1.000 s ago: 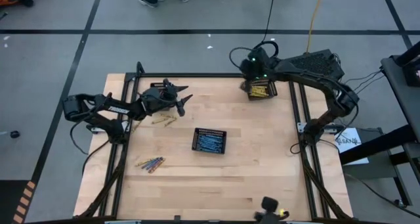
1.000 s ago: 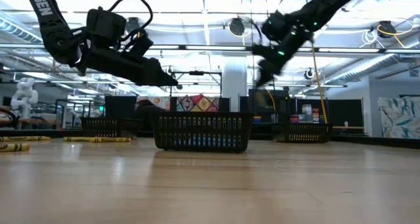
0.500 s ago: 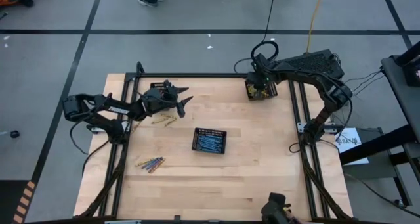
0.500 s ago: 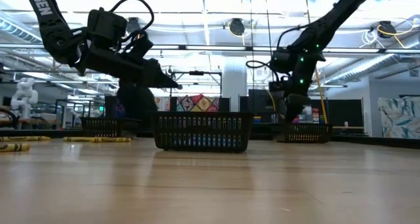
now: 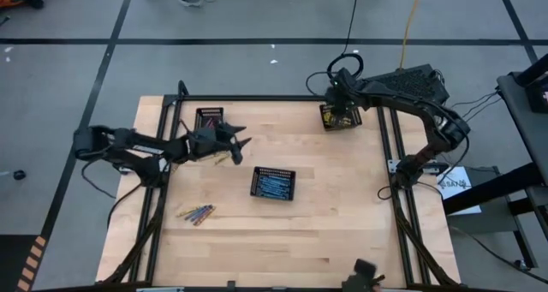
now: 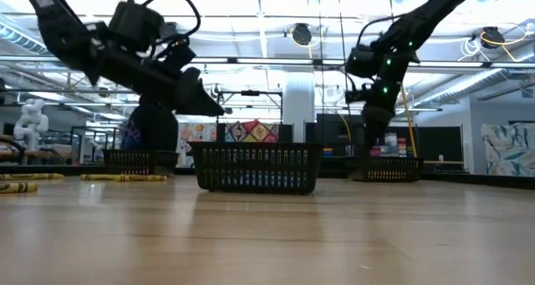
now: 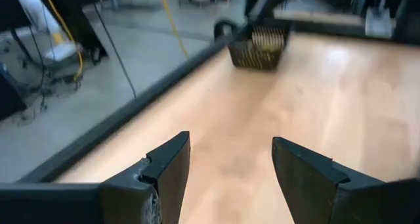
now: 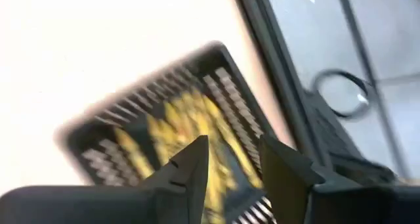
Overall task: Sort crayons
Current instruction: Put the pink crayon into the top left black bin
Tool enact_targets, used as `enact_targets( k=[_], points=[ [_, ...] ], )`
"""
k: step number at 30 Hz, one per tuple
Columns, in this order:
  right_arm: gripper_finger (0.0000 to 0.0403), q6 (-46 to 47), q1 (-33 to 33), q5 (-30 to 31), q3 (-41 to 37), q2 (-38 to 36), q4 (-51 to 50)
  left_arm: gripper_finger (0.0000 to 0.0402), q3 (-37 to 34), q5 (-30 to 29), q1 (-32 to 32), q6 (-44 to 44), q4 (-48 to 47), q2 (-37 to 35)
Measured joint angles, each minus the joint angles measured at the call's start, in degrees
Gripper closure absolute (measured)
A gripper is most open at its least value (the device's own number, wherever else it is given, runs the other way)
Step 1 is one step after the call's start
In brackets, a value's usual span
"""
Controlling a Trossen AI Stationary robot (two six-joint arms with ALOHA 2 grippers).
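High view: the right gripper (image 5: 340,104) is held over the tray of yellow crayons (image 5: 340,116) at the table's far right corner, closer in over the tray than a second ago. The left gripper (image 5: 236,140) has been carried from beside the far-left tray (image 5: 209,116), now uncovered, toward the few loose crayons (image 5: 221,158) lying just beside it; a second loose bunch (image 5: 197,213) lies well apart, nearer the front left, and the middle tray (image 5: 273,183) holds blue ones. Low view: the left gripper (image 6: 205,101) is seen raised above the table with nothing in it; the right arm (image 6: 380,63) hangs above the far tray (image 6: 387,168), its fingertips hidden behind its own body. Left wrist view: the left fingers (image 7: 167,165) are spread wide with only bare wood between them, and the yellow tray (image 7: 257,46) is seen far across the table. Right wrist view: the right fingers (image 8: 190,168) stand parted with nothing between them, directly above the yellow crayons (image 8: 177,135) in their tray. It is judged that a yellow crayon has just been let go into its tray, and that the loose ones by the left gripper are to be picked next; the sorting is partly done.
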Motion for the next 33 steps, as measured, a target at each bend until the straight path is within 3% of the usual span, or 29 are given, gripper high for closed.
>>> enact_targets(
  k=[4, 8, 14, 17, 20, 25, 33],
  points=[
    [0.0291, 1.36, 3.07, -13.63, -1.69, -2.17, 5.31, 0.0182, 3.39, -8.96, -8.87, -1.89, -15.76, -6.22],
    [0.0307, 4.27, 8.39, -24.93, -7.84, -3.64, 19.19, 0.0182, 9.1, -16.52, -17.58, -7.26, -35.71, -11.76],
    [0.0327, 14.5, 20.26, -28.19, -16.58, -4.46, 43.68, 0.0182, 18.99, -18.32, -29.18, -29.28, -69.46, -14.47],
    [0.0332, 14.6, 25.15, -28.1, -18.31, -4.43, 50.61, 0.0182, 20.95, -13.27, -34.96, -43.43, -82.65, -14.47],
    [0.0335, 13.0, 28.27, -28.11, -18.31, -4.45, 51.71, 0.0182, 20.44, -7.91, -40.79, -58.4, -86.03, -14.45],
    [0.0335, 11.09, 30.27, -26.15, -17.97, -4.45, 54.27, 0.0182, 20.17, 3.91, -52.03, -82.54, -83.44, -9.53],
    [0.0335, 10.43, 31.81, -26.4, -17.97, -4.43, 54.68, 0.0182, 20.17, 7.27, -70.06, -119.26, -71.51, 1.98]
  ],
)
